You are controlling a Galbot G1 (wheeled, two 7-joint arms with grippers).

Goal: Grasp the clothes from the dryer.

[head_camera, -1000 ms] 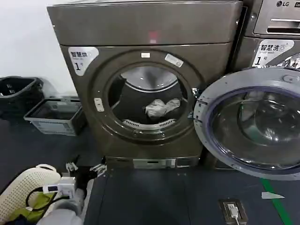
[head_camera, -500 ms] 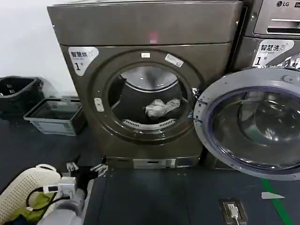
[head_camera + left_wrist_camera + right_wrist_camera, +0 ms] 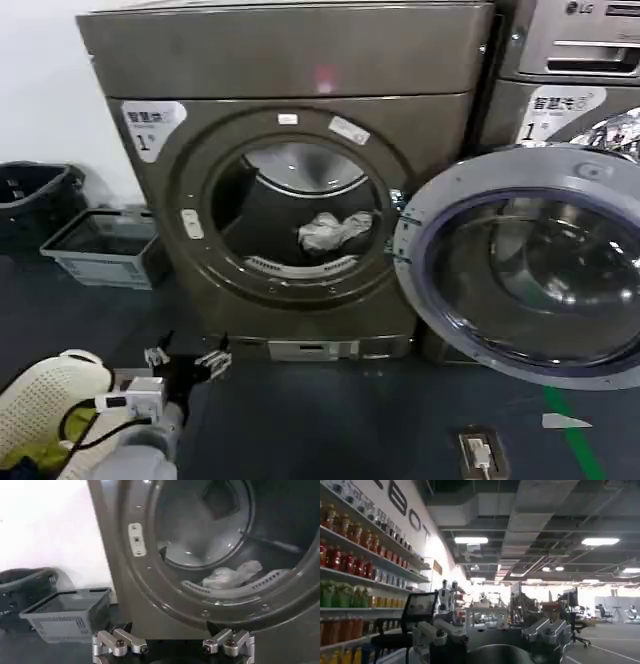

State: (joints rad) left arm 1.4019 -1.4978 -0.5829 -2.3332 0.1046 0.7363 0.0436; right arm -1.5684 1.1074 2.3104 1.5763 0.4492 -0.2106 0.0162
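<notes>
The left gripper (image 3: 185,362) was held spread and empty, low and left of the dryer (image 3: 290,70) — the clothes (image 3: 335,230) were best approached straight through the porthole.

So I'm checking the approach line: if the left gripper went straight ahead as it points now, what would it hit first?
Probably the dryer front below the porthole rim, not the clothes; the open left gripper sits low, though depth is unclear.
</notes>
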